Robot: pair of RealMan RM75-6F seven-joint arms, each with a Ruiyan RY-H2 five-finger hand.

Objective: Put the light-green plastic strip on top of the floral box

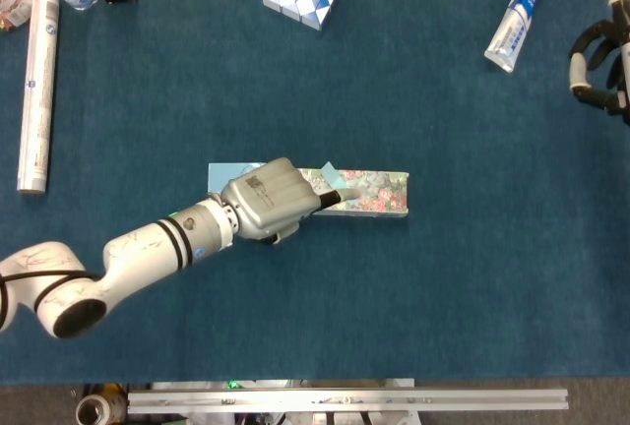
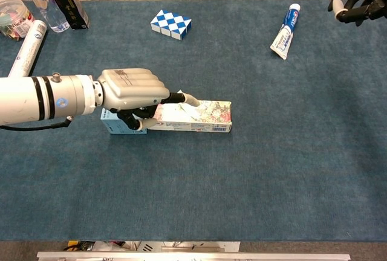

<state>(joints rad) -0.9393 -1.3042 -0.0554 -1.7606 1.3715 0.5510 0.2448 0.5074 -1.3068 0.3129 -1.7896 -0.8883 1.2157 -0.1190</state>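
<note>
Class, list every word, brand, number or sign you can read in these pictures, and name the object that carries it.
Only one word can be quoted with certainty.
Toothpaste tube: red and blue logo, reading Crest.
White tube: fine print along it, too small.
Black carton: white print and pink band, unreadable.
Floral box: a line of print on its front face, too small.
Light-blue box: speaker picture, no legible words.

Left hand (image 1: 268, 199): silver-grey ribbed metal back, black inner parts, pale fingertip pads. Left arm (image 2: 36, 99): glossy white shell, black rings at wrist, small blue dot marking, silver wrist collar, thin black cable beneath. Right hand (image 2: 357, 0): black frame, white fingertip pads, only partly in view at frame edge.
</note>
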